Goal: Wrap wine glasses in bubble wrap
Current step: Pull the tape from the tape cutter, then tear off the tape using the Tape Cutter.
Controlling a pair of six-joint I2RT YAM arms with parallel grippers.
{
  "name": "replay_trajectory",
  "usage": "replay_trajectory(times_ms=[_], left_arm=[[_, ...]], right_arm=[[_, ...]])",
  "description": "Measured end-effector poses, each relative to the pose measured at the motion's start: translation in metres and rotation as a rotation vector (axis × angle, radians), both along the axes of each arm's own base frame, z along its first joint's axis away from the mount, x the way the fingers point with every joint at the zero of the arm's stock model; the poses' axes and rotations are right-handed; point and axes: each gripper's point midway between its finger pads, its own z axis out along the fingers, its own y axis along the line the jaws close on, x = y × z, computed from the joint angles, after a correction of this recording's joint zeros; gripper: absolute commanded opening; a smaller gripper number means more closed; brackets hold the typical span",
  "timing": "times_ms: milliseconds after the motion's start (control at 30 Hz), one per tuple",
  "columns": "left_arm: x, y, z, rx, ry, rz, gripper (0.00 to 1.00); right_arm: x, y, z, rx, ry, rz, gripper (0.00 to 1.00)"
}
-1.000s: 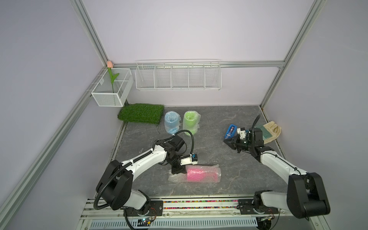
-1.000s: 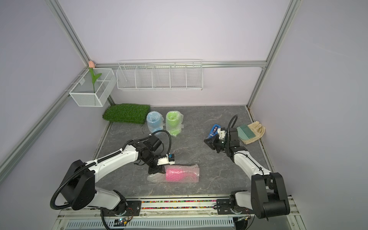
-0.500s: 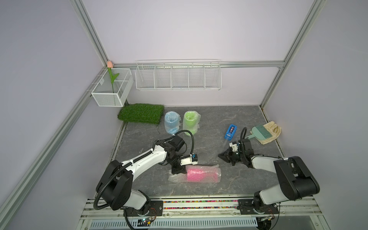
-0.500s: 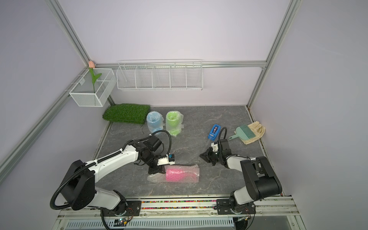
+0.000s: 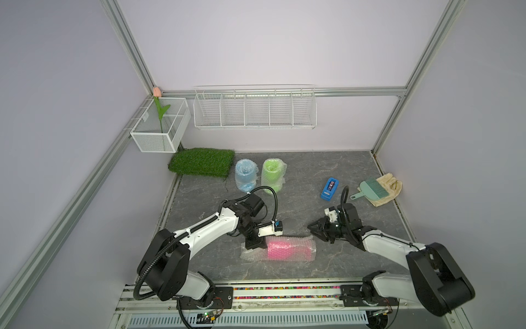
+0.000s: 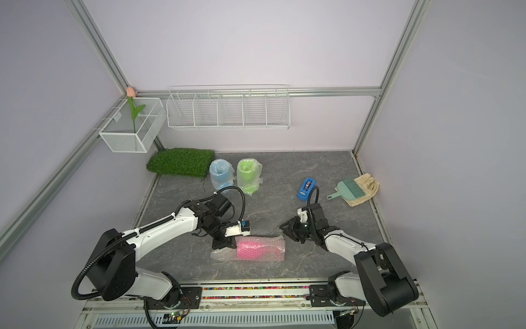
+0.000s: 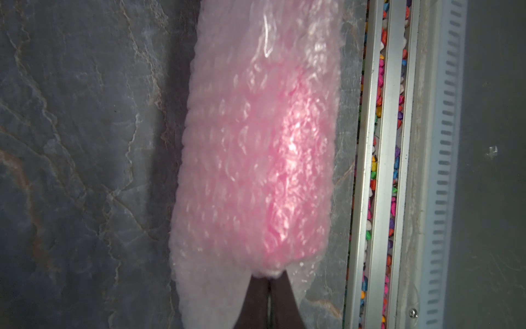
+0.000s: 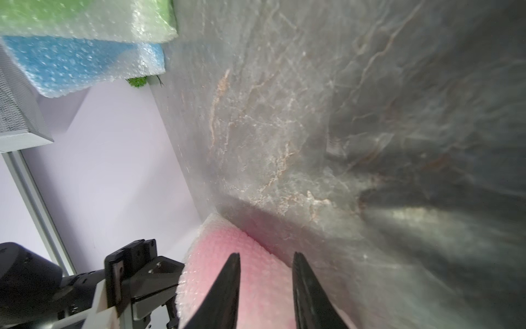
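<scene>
Jaws on my left gripper (image 5: 254,245) are clenched on the flattened clear end of the bubble wrap (image 7: 256,85); the left wrist view shows the two dark fingers (image 7: 256,307) meeting right at the wrap's edge. On my right gripper (image 8: 266,255) they stand parted with nothing between them, tips aimed at the other end of the roll and just beside it. The pink goblet (image 5: 287,252) lies on its side inside that wrap, near the front edge of the grey tabletop (image 5: 327,265), between my two grippers. The blue goblet (image 5: 246,175) and green goblet (image 5: 272,173), each wrapped, stand side by side at the back beside the grass mat (image 5: 202,162). A blue tape dispenser (image 5: 329,188) lies behind my right arm.
</scene>
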Motion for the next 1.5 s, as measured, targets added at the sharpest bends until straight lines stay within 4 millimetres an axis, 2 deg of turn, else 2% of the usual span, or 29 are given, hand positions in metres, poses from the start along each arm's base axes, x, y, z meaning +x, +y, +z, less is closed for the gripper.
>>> replay_trajectory(times_ms=[133,233,333,433,633,867,1067,1300,1500], left_arm=[[0.0,0.0,0.0,0.0,0.0,-0.001,0.0],[-0.001,0.0,0.0,0.0,0.0,-0.003,0.0],[-0.001,-0.001,0.0,0.0,0.0,-0.005,0.0],[-0.001,-0.001,0.0,0.0,0.0,-0.005,0.0],[-0.001,-0.001,0.0,0.0,0.0,-0.005,0.0],[-0.002,0.0,0.0,0.002,0.002,-0.005,0.0],[-0.002,0.0,0.0,0.005,0.0,-0.006,0.0],[-0.002,0.0,-0.001,0.006,0.002,-0.004,0.0],[-0.002,0.0,-0.001,0.007,0.003,-0.004,0.0]], right_arm=[[0.024,-0.012,0.039,-0.05,-0.107,-0.017,0.37],[0.045,-0.033,0.054,-0.082,-0.164,-0.058,0.37],[0.062,-0.058,0.052,-0.119,-0.178,-0.107,0.38],[0.078,-0.079,0.041,-0.149,-0.173,-0.144,0.4],[0.11,-0.1,0.014,-0.154,-0.188,-0.192,0.44],[0.147,-0.102,-0.007,-0.093,-0.245,-0.229,0.43],[0.17,-0.097,-0.012,0.0,-0.3,-0.259,0.4],[0.175,-0.085,-0.02,0.106,-0.286,-0.255,0.26],[0.175,-0.085,-0.022,0.125,-0.292,-0.271,0.21]])
